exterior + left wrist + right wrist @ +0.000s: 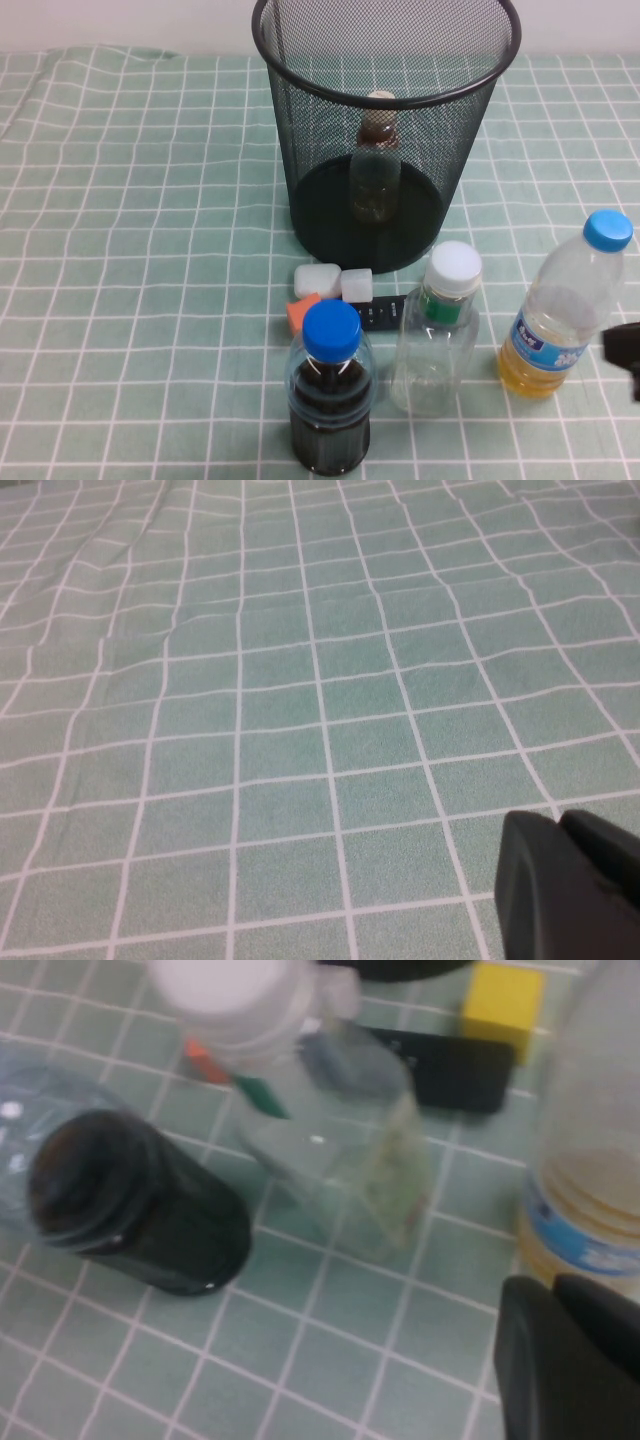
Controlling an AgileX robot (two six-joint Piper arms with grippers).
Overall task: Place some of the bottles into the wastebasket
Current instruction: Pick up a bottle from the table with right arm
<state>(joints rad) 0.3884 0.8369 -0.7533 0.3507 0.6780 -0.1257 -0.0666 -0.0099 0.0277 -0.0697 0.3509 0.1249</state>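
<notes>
Crowding the squarish bottle (434, 340) — dark-liquid bottle (330, 395), yellow-liquid bottle (560, 310). Right gripper (626, 352), left gripper (570, 885) — openness untellable

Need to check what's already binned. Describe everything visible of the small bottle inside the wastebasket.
The small slim bottle stands upright inside the black wire-mesh wastebasket, on its solid base, seen through the mesh. It looks like clear plastic, with a cream cap, a brown neck label and a little yellowish tint low down. Nothing else shows touching it. The right gripper sits at the table's right edge beside the yellow-liquid bottle; the left gripper hangs over bare cloth.
</notes>
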